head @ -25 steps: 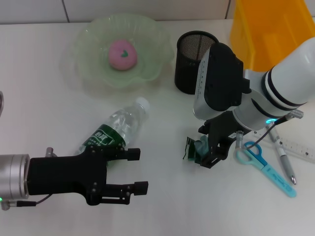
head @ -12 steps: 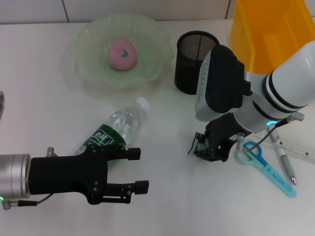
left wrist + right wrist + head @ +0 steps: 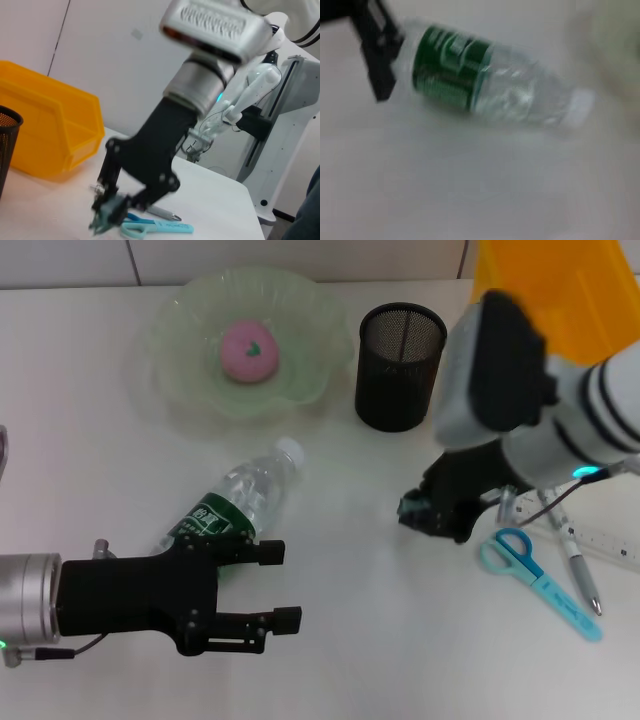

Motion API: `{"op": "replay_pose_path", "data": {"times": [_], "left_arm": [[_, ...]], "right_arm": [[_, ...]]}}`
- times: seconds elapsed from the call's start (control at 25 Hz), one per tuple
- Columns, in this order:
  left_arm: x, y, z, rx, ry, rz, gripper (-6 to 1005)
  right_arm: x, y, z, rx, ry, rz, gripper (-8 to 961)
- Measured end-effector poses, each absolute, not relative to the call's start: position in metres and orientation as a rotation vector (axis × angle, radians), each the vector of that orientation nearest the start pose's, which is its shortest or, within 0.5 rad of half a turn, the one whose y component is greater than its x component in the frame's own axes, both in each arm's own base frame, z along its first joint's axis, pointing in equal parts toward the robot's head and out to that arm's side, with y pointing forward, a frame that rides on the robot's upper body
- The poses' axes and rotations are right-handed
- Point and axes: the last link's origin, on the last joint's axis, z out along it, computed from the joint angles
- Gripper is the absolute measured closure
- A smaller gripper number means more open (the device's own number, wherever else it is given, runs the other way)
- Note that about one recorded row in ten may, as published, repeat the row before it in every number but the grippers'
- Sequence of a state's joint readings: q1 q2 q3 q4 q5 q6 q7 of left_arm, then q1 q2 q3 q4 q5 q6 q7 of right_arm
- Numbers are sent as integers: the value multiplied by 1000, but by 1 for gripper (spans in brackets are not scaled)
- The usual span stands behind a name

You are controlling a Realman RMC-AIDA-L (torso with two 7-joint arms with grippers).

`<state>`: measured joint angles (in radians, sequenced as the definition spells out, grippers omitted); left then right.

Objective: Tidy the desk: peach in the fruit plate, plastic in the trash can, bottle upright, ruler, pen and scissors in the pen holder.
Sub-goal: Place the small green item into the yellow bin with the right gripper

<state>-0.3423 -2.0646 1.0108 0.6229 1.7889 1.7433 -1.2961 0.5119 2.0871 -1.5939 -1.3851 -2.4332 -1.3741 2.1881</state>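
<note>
My right gripper (image 3: 428, 514) is shut on a small teal plastic scrap (image 3: 409, 508) and holds it above the table, left of the scissors (image 3: 528, 565). The left wrist view shows the same gripper (image 3: 111, 212) with the scrap (image 3: 104, 218) in it. A clear bottle with a green label (image 3: 240, 500) lies on its side; it also shows in the right wrist view (image 3: 485, 85). My left gripper (image 3: 283, 586) is open, just in front of the bottle. The pink peach (image 3: 248, 350) sits in the green fruit plate (image 3: 180, 330). The pen (image 3: 578, 568) and the ruler (image 3: 612, 543) lie at the right.
The black mesh pen holder (image 3: 399, 365) stands behind my right gripper. The yellow bin (image 3: 560, 290) stands at the back right, partly hidden by my right arm. It also shows in the left wrist view (image 3: 50, 132).
My right gripper has risen off the table with the plastic scrap and moved back and to the right. The left arm has not moved.
</note>
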Motion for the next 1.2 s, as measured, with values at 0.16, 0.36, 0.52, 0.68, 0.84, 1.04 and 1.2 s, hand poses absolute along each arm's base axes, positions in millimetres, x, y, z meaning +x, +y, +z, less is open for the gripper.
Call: {"op": "replay_pose_path", "data": {"times": [0.16, 0.36, 0.52, 0.68, 0.84, 1.04, 1.2], "left_arm": [[-271, 249, -25, -2953, -629, -895, 184], [-271, 249, -25, -2953, -628, -895, 184], [-271, 249, -25, -2954, -627, -895, 184], [-271, 250, -25, -2955, -627, -895, 184], [-271, 250, -25, -2955, -635, -895, 184], [-271, 250, -24, -2951, -638, -899, 184], [-270, 250, -24, -2952, -637, -901, 184]], "right_arm": [[163, 341, 0, -2784, 388, -69, 740], [179, 354, 64, -2535, 475, 429, 784], [212, 369, 101, -2247, 555, 696, 789], [256, 392, 102, -1986, 600, 730, 790], [268, 402, 89, -1949, 628, 684, 762], [275, 408, 76, -1936, 687, 664, 726], [275, 408, 76, -1941, 690, 668, 638]]}}
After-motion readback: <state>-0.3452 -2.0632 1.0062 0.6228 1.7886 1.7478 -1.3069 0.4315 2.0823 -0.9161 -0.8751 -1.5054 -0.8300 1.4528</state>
